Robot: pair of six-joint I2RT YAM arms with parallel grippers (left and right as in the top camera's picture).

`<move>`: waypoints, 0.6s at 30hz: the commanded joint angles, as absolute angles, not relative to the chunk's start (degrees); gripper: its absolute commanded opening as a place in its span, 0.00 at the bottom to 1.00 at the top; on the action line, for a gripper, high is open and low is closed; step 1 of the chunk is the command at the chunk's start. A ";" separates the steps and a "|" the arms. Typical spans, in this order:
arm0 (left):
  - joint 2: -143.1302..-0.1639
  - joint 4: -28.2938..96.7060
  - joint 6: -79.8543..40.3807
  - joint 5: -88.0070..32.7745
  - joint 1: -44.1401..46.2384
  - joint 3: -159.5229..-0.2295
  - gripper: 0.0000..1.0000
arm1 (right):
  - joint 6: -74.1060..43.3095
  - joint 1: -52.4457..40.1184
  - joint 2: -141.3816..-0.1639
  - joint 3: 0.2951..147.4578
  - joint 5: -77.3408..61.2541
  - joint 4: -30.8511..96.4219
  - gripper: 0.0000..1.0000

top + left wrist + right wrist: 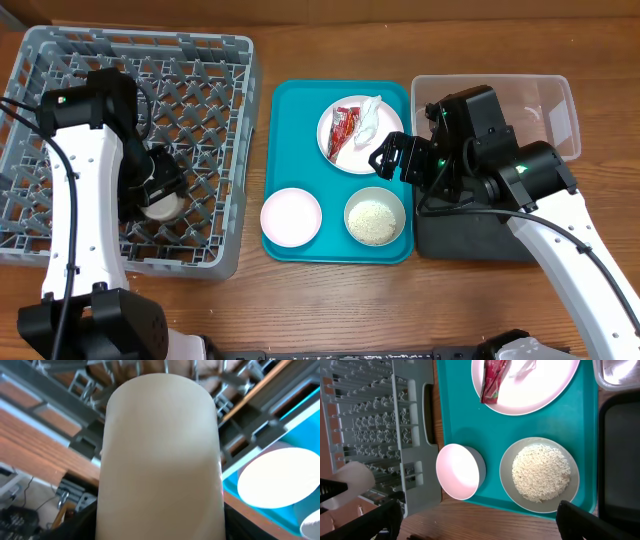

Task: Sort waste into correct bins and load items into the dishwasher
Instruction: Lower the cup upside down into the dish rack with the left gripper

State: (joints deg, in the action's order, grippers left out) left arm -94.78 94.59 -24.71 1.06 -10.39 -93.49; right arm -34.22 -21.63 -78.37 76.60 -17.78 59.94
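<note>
My left gripper (158, 190) is opening around the small white cup (163, 209) over the grey dish rack (200, 80). The cup fills the left wrist view (160, 455). My right gripper (384, 158) is open and empty above the teal tray, between the plate and the rice bowl. The white plate (335, 150) holds the red-and-white wrapper (343, 127) and tissue (368, 115). The pinkish bowl (291, 216) is empty. The grey-green bowl (375, 220) holds rice (540, 472). In the right wrist view the spread fingers (480, 525) frame both bowls (460, 471).
The flat teal tray (300, 110) lies between the rack and the bins. The clear tub (548, 105) is at the back right. The black tray (470, 238) lies in front of it, partly under my right arm. Bare wooden table runs along the front edge.
</note>
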 commanded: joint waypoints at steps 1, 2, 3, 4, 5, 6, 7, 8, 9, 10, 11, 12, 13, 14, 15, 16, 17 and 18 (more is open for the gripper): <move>-94.00 94.61 -24.71 0.40 -10.61 -91.79 0.67 | -33.63 -21.85 -77.38 76.99 -17.37 59.75 1.00; -94.00 94.45 -24.97 0.32 -10.63 -90.43 0.68 | -33.63 -21.82 -77.38 76.99 -17.37 59.77 1.00; -94.00 94.06 -24.95 0.10 -10.66 -88.90 0.68 | -33.63 -21.85 -77.38 76.99 -17.37 59.79 1.00; -94.00 93.49 -24.93 0.12 -10.76 -87.33 0.69 | -33.63 -21.85 -77.38 76.99 -17.37 59.88 1.00; -94.00 92.75 -24.88 0.14 -11.00 -85.73 0.68 | -33.63 -21.82 -77.38 76.99 -17.37 59.92 1.00; -94.00 92.44 -24.91 0.05 -11.33 -84.62 0.68 | -33.63 -21.82 -77.38 76.99 -17.37 59.92 1.00; -94.00 92.23 -24.88 -0.08 -11.81 -83.55 0.67 | -33.63 -21.82 -77.38 76.99 -17.37 59.92 1.00; -94.00 92.05 -24.88 -0.05 -12.38 -82.76 0.67 | -33.63 -21.85 -77.38 76.99 -17.37 59.96 1.00; -94.00 91.85 -24.86 -0.08 -13.02 -82.13 0.67 | -33.63 -21.85 -77.38 76.99 -17.37 60.01 1.00; -94.00 91.74 -24.86 -0.05 -13.61 -81.73 0.67 | -33.36 -21.82 -77.38 76.99 -17.39 60.07 1.00; -94.00 91.55 -24.82 -0.05 -14.02 -81.45 0.68 | -32.95 -21.85 -77.38 76.99 -17.39 60.05 1.00; -94.00 91.26 -24.75 -0.05 -14.52 -81.12 0.70 | -32.95 -21.82 -77.38 76.99 -17.23 60.16 1.00; -94.00 90.96 -24.58 -0.03 -14.94 -80.71 0.70 | -32.99 -21.82 -77.38 76.99 -16.95 60.29 1.00; -94.00 90.54 -24.38 -0.05 -15.35 -80.20 0.71 | -32.99 -21.82 -77.38 76.99 -16.69 60.40 1.00; -94.00 90.35 -24.40 -0.08 -15.53 -79.79 0.73 | -32.99 -21.82 -77.38 76.99 -16.53 60.40 1.00; -94.00 90.13 -24.38 -0.19 -15.73 -79.29 0.75 | -32.99 -21.82 -77.38 76.99 -16.51 60.40 1.00; -94.00 90.08 -24.36 -0.62 -15.77 -78.91 0.76 | -32.99 -21.82 -77.38 76.99 -16.51 60.38 1.00; -94.00 90.06 -23.94 -1.34 -15.79 -78.85 0.77 | -32.99 -21.82 -77.38 76.99 -16.51 60.38 1.00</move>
